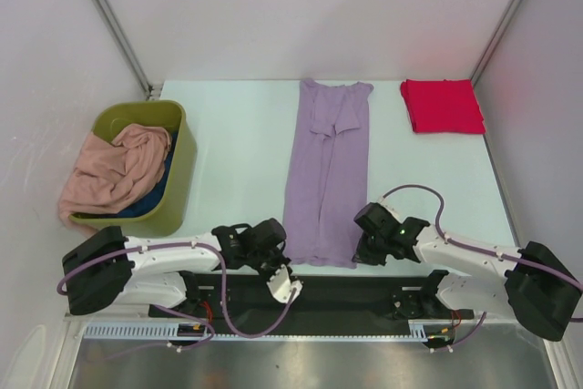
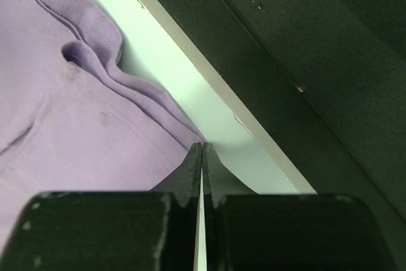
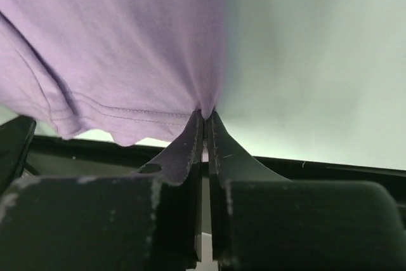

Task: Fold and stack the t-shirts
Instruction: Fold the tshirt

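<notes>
The lavender-purple t-shirt (image 1: 328, 170) lies in a long narrow strip down the middle of the table, collar end far. My left gripper (image 1: 281, 248) is shut at its near left corner (image 2: 95, 125), with the hem running into the closed tips (image 2: 202, 147). My right gripper (image 1: 363, 248) is shut on the near right hem corner (image 3: 127, 49), and the cloth is pinched and drawn up between the tips (image 3: 207, 113). The bright red t-shirt (image 1: 442, 105) lies folded at the far right. The salmon-pink t-shirt (image 1: 114, 170) is heaped over the dark blue one (image 1: 150, 198) in the bin.
The olive-green bin (image 1: 182, 166) stands at the left of the table. White walls with metal posts close in the back and sides. The black base rail (image 2: 304, 61) runs along the table's near edge, just behind both grippers.
</notes>
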`<state>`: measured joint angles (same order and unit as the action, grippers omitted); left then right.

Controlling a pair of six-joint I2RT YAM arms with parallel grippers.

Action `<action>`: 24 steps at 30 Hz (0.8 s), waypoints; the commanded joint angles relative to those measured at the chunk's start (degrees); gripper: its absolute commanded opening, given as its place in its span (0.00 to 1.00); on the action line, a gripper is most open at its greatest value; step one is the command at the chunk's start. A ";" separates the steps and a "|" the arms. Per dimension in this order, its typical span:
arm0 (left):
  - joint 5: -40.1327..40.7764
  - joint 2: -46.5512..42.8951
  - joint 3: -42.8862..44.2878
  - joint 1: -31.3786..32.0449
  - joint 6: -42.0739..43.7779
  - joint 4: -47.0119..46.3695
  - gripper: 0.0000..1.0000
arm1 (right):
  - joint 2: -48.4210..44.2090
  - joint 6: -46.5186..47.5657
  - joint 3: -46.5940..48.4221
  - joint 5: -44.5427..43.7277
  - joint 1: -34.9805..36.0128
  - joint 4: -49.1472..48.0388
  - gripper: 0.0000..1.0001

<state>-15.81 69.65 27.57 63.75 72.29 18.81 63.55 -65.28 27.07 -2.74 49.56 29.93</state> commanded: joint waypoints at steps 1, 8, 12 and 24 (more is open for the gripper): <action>-0.97 -1.00 2.48 0.33 -4.52 2.89 0.00 | -0.17 -0.47 -1.23 2.22 0.10 -1.47 0.00; -4.14 -4.87 8.01 0.33 -15.85 11.16 0.00 | -12.54 -2.75 0.08 5.29 2.91 11.62 0.00; -8.96 -5.05 13.02 -1.34 -23.67 15.11 0.00 | -16.78 -3.11 3.24 5.21 3.70 19.45 0.00; -12.75 15.21 37.18 -23.04 -22.45 18.28 0.00 | 4.36 25.87 25.98 16.46 -31.00 9.62 0.00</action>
<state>-25.71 78.78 58.50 44.47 50.89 35.27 61.23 -50.92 44.23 10.63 23.42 45.12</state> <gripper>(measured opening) 0.006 0.020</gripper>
